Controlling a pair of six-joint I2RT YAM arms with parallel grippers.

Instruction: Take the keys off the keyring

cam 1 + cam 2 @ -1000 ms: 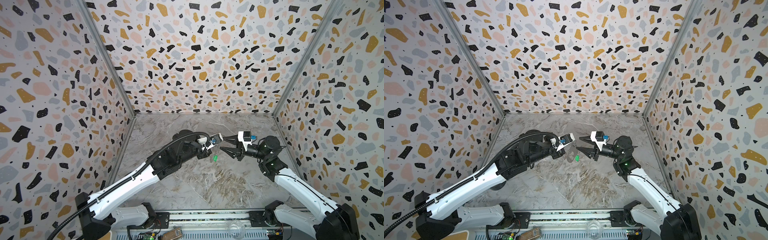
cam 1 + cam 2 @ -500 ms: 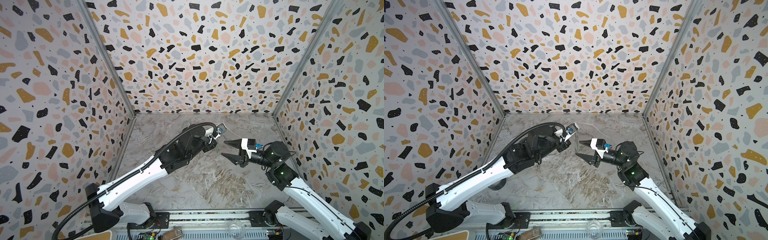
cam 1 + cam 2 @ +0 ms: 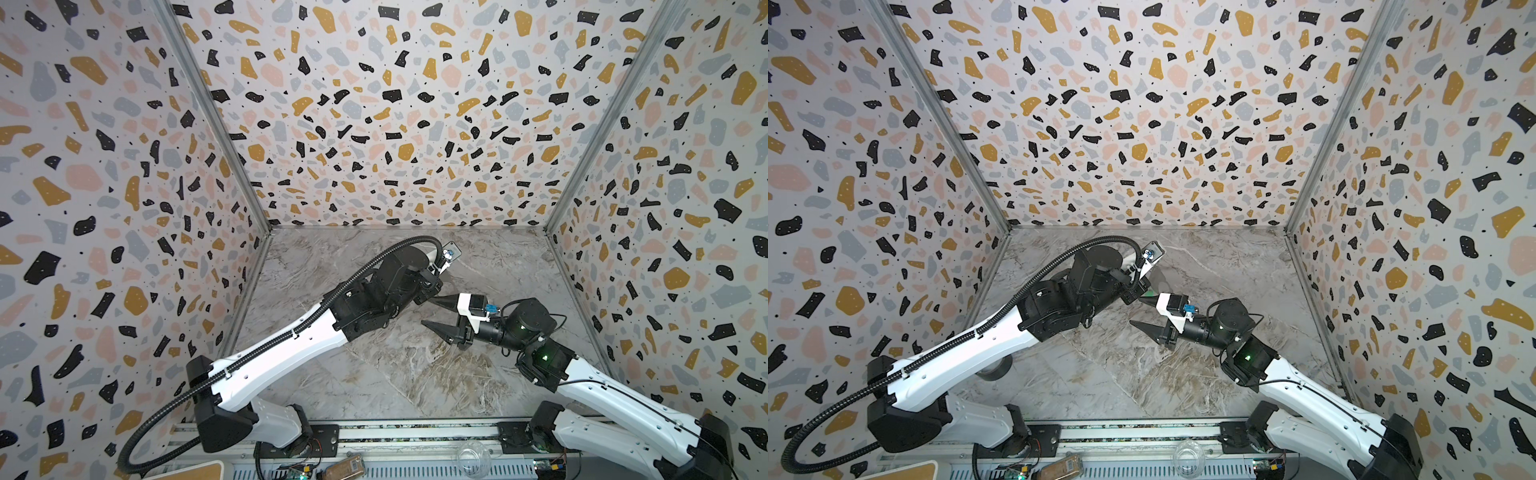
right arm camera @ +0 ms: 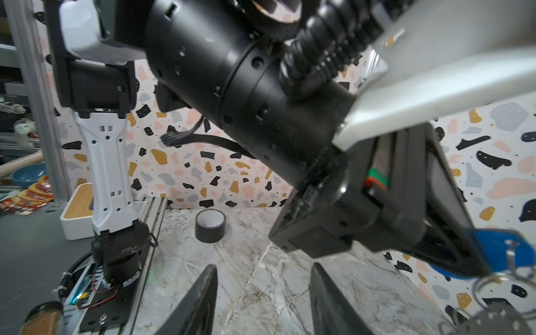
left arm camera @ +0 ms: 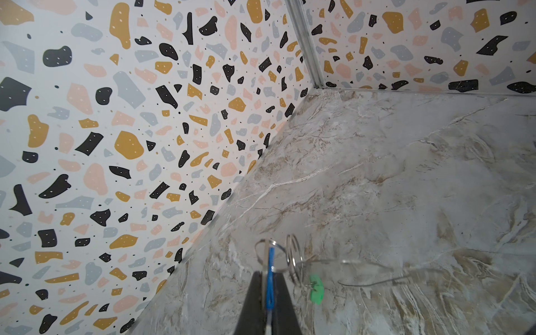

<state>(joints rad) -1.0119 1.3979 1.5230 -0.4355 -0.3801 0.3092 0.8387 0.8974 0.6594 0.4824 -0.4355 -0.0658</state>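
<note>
Blue plastic shows edge-on between the dark fingers of the left pincer [image 5: 269, 275], which is closed tight on the blue tag [image 5: 271, 258]. Just past the fingertips the keyring [image 5: 293, 261] shows as a pair of metal rings, one threaded through the tag's end and the next linked to it. The green tag [image 5: 316, 290] hangs from those rings, just beside the pincer and clear of the floor. A thin, blurred loop [image 5: 368, 272] trails away from the rings; I cannot tell what it is made of. The key blades themselves are too small and blurred to make out.

The whole bunch is held up off the marble floor [image 3: 395, 374], near the middle of the booth and a little towards the far wall. In both top views the left arm's own wrist hides its pincer and most of the bunch, though the green tag shows in the top right one.

The right pincer [image 3: 434, 313] lies just right of the left wrist and points left towards it, well open, with nothing between its fingers. In the right wrist view the same open pincer [image 4: 264, 265] frames bare floor, and the blue tag [image 4: 499, 246] appears beyond it, nipped at the tip of the left pincer.

A roll of dark tape [image 4: 210, 226] stands on the floor near the left arm's base, well apart from both pincers.
</note>
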